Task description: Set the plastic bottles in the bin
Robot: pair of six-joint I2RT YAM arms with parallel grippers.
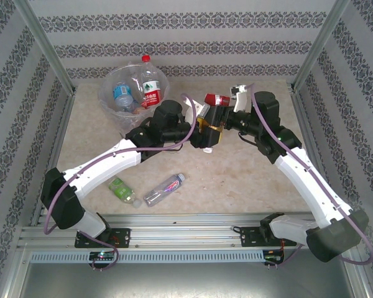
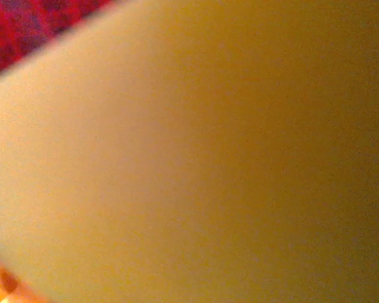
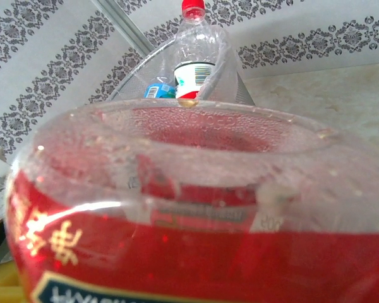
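**Two bottles in the bin, a red one up at the arm tips**

In the top view we see the bin [image 1: 109, 102] at approx. 11 o'clock on the bench [image 1: 248, 180], close to the back wall. Inside it is a red-cap bottle [image 1: 150, 87] w/ a green-and-red label, standing upright and poking above the rim. A blue-label bottle [image 1: 121, 93] sits lower, at the first one's 9 o'clock. There is more clear plastic near the bin's bottom, but we can't tell whether that is another bottle or just liner. The right wrist view looks toward the bin and shows the same two bottles in it.

The red-label bottle [image 1: 219, 99] is outside the bin, at the bin's 3 o'clock. It lies sideways, right where the two arm tips meet. In the right wrist view it is hard up against the lens, base end nearest, w/ droplets inside the plastic.

The right pincer [image 1: 229, 102] is at that bottle's base end. Its fingers are hidden, so we can't tell if it is pinching the bottle or spread. The left pincer [image 1: 205, 133] is near the bottle's 7 o'clock. The left wrist view is a tan blur w/ a red patch in the 11 o'clock corner, so we can't tell its state either.

On the bench at approx. 7 o'clock, near the front rail, a green-label bottle [image 1: 121, 190] and a pale-label bottle [image 1: 165, 189] lie on their sides, just beside each other.
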